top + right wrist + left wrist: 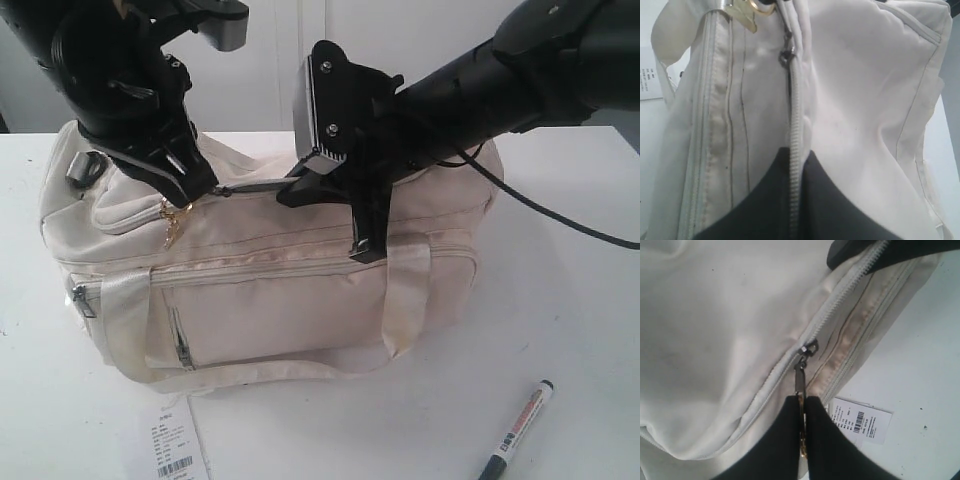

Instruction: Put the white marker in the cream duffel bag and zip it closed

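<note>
On cream duffel bag (300, 300) — zip pull (800, 380) half-hidden by left pincer (802, 402).

Bright, even light; blurry close-ups.

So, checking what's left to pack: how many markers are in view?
1: the white black-capped marker lies on the white table, apart from the cream fabric duffel bag. More may be hidden.

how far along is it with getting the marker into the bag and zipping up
Done: nothing yet. The white marker lies on the table, outside the cream duffel bag. In hand: the left claw pinches the zip pull, the right claw grips the zipper, which looks open between them. Left: open the bag wider, drop the marker in, zip up.
</note>
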### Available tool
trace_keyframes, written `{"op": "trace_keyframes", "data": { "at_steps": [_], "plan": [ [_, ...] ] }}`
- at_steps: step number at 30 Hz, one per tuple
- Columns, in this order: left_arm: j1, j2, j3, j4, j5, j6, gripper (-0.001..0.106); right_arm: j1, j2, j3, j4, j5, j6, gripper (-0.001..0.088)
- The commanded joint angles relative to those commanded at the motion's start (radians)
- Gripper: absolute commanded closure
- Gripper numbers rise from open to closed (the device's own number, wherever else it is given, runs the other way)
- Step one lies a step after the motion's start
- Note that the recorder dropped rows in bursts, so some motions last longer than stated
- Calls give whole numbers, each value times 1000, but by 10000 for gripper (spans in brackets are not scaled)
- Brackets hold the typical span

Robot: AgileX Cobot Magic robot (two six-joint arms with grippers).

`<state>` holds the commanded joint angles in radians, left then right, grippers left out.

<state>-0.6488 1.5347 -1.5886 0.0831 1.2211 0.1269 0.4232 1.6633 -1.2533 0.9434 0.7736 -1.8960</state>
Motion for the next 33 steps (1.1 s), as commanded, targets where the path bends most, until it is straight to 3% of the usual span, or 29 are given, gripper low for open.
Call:
{"op": "trace_keyframes", "data": {
  "at_steps": [14, 23, 33],
  "plan": [
    [2, 0, 22, 57, 0, -19, 1053, 0, -18, 0, -7, -37, 25, 868],
    [69, 0, 22, 39, 0, -19, 1053, 0, -21, 0, -62, -35, 62, 868],
    [69, 0, 22, 62, 0, -18, 1053, 0, -21, 0, -62, -39, 68, 868]
  ]
}}
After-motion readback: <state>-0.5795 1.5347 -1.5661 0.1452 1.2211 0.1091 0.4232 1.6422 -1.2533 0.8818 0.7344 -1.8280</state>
